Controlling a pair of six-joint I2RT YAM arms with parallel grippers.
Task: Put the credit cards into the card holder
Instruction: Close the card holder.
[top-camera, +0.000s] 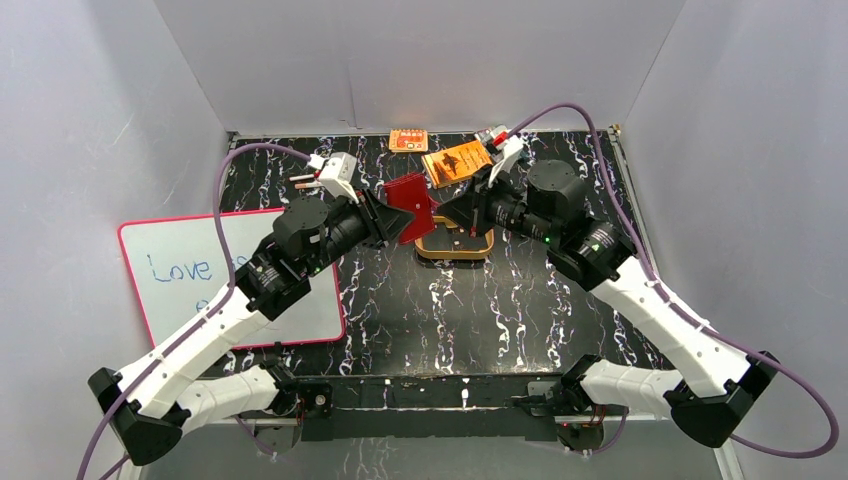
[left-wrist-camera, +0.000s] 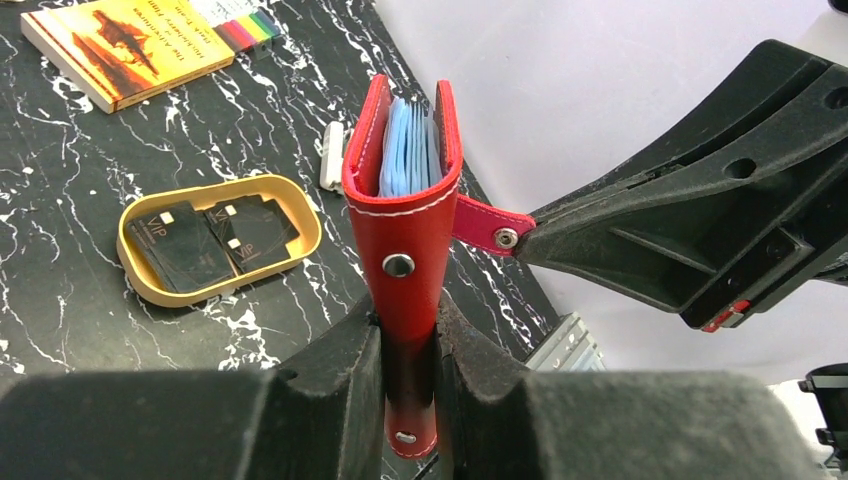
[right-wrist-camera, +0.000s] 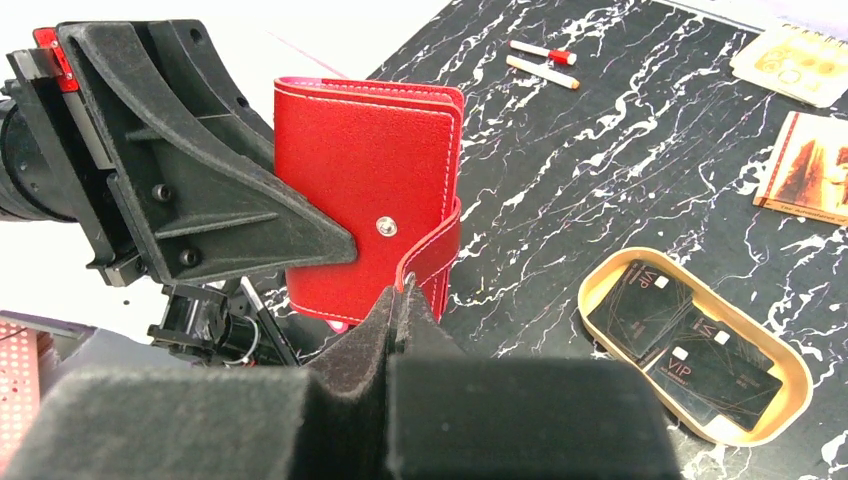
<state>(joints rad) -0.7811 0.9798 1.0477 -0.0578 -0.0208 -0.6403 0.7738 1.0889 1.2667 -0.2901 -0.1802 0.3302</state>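
The black marbled table (top-camera: 420, 330) is spanned by both arms, which meet above its far middle. Just beneath that meeting point the tan oval tray (left-wrist-camera: 240, 185) is seen, resting on the table.

The card holder (left-wrist-camera: 405, 220) is held up off the table between the two grippers, above and beside the tray. It is clamped at its lower end by the left gripper (left-wrist-camera: 408, 340), whose jaws are drawn in narrowly against both covers. The covers are parted only slightly at the top, where bluish sleeves are exposed.

The credit cards (left-wrist-camera: 215, 235) are lying in the tray, overlapping; at least two are made out, and none is gripped.

The snap tab (left-wrist-camera: 487, 228) is pulled out to one side and is pinched by the right gripper (right-wrist-camera: 400, 300), whose jaws are fully closed on it.

The task is judged to be at an early, preparatory stage. The holder has been lifted and unsnapped, but no dark card is seen in the sleeves. Opening it wider and inserting every card appear to remain.
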